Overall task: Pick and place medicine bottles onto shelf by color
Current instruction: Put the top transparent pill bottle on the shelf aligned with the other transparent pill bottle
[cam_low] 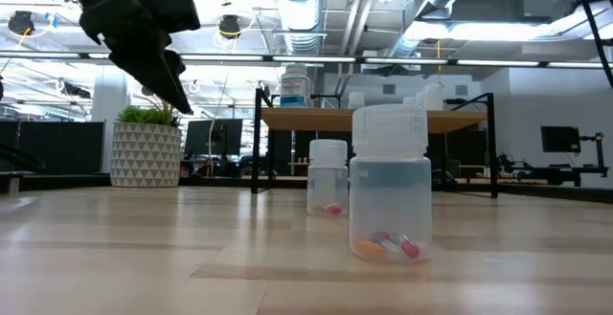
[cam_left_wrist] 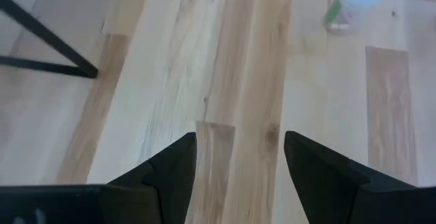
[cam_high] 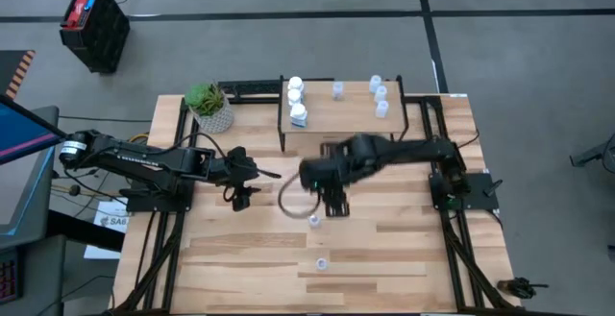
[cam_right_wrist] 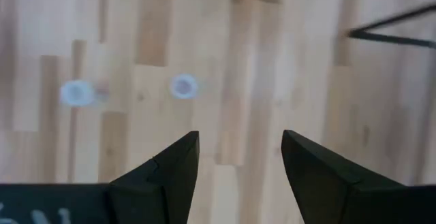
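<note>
Mid-left in the high view, the left gripper (cam_high: 243,197) waits, fingers apart and empty. Centre frame, the right gripper (cam_high: 332,206), also spread and empty, should drop squarely over the small translucent pale bottle (cam_high: 314,221) just beside it. A second clear bottle (cam_high: 322,262) stands lower, well apart. Upper centre, the low wood-topped black-legged shelf (cam_high: 351,114) holds sorted bottles; the white patterned plant pot (cam_high: 213,116) is clear.

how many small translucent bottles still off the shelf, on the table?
2: one small translucent bottle standing by the right pincer, another translucent bottle nearer the table's front edge. The arm could hide others.
</note>
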Controlling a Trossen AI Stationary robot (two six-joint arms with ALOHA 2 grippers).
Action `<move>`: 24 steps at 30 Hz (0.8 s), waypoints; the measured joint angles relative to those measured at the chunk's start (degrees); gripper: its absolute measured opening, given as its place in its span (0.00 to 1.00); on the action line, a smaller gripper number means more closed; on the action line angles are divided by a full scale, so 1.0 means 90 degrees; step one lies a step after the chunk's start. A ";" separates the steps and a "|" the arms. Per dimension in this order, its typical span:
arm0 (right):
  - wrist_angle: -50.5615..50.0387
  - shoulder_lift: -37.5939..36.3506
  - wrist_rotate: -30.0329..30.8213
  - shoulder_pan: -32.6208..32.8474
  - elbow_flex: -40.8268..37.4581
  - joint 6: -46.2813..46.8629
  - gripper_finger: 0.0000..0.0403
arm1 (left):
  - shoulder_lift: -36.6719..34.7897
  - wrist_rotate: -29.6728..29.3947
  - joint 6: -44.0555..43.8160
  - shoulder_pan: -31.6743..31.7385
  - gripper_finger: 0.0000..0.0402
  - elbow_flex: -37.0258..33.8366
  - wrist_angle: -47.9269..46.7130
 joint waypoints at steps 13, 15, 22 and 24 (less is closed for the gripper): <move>0.0145 0.0335 0.0016 0.0521 -0.0007 -0.0007 0.52 | -0.0086 -0.0005 0.0087 -0.0074 0.52 -0.0011 -0.0919; -0.0049 0.0338 0.0019 0.0511 -0.0007 0.0094 0.50 | -0.0272 -0.0207 -0.0110 -0.0240 0.52 -0.0057 -0.1206; -0.0156 0.0338 0.0017 0.0664 -0.0005 0.0064 0.47 | -0.1340 -0.1633 -0.1066 -0.1548 0.52 -0.0129 -0.1923; -0.0154 0.0338 0.0019 0.0740 -0.0005 -0.0046 0.46 | -0.1799 -0.2351 -0.1254 -0.2070 0.52 -0.0341 -0.1710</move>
